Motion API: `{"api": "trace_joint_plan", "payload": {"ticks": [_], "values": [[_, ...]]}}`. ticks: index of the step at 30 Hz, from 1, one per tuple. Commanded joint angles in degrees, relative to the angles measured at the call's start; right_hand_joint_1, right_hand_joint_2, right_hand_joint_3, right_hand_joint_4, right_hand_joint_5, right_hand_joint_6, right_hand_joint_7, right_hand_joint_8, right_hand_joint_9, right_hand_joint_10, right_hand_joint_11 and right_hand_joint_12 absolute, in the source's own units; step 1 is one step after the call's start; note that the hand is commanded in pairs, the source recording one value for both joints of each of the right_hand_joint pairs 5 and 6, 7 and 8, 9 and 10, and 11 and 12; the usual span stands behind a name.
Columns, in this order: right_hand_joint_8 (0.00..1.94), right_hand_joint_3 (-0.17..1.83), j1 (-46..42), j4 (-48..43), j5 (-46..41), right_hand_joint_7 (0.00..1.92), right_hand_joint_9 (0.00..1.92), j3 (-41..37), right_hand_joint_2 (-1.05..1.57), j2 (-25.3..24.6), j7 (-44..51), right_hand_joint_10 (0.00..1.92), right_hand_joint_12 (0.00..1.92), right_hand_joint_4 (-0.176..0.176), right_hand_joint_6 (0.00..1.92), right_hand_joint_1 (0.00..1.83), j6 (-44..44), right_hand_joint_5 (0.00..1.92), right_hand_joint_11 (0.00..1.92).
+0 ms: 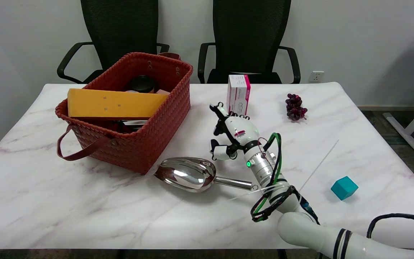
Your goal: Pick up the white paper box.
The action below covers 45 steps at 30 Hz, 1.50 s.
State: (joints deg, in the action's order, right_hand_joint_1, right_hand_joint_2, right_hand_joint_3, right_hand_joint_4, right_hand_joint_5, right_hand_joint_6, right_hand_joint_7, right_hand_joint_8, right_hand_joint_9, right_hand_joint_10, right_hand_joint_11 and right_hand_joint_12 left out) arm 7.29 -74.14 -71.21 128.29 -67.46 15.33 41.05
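The white paper box (pixel 238 94), white with pink edges, stands upright near the table's far side, just right of the basket. My right hand (pixel 230 131) hovers in front of it, fingers spread and pointing past the box's left side, with nothing held. The fingertips (pixel 217 108) end just left of the box's lower left corner; I cannot tell if they touch it. The thumb hangs lower, near the scoop.
A red woven basket (pixel 164 118) with a yellow envelope and a dark jar stands at the left. A metal scoop (pixel 189 174) lies in front of the hand. Dark grapes (pixel 295 107) lie at the right rear, a teal cube (pixel 344 187) at the near right.
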Motion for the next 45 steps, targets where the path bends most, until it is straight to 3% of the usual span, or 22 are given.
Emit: {"api": "trace_joint_plan", "payload": {"ticks": [1,11,14,19,29,40,45], "values": [[0.83,1.03,-0.91,-0.34,-0.6,0.83,0.72,-0.43,0.7,-1.12,-3.51,0.72,0.66,0.0,0.15,1.12,3.0,0.15,0.66],[0.8,1.03,-0.9,0.31,-2.08,0.8,0.59,-1.13,0.66,-2.45,-11.97,0.59,0.6,0.0,0.16,1.13,5.08,0.16,0.6],[0.77,1.02,-0.87,0.54,-4.39,0.77,0.57,-1.13,0.64,-3.22,-14.38,0.57,0.46,0.0,0.16,1.13,5.71,0.16,0.46],[0.61,0.97,-0.64,2.07,-4.75,0.61,0.51,-1.13,0.58,-4.7,-19.68,0.51,0.32,0.0,0.13,1.11,7.94,0.13,0.32],[0.36,0.91,0.81,4.38,-6.47,0.36,0.38,-1.21,0.46,-8.01,-25.29,0.38,0.24,0.0,0.0,1.08,11.71,0.0,0.24],[0.08,0.54,4.09,9.92,-7.62,0.08,0.18,-1.21,0.48,-13.67,-26.55,0.18,0.15,0.0,0.0,1.0,18.18,0.0,0.15],[0.0,0.51,5.92,12.63,-9.3,0.0,0.1,-1.21,0.51,-16.1,-26.55,0.1,0.1,0.0,0.0,0.99,20.86,0.0,0.1]]}}
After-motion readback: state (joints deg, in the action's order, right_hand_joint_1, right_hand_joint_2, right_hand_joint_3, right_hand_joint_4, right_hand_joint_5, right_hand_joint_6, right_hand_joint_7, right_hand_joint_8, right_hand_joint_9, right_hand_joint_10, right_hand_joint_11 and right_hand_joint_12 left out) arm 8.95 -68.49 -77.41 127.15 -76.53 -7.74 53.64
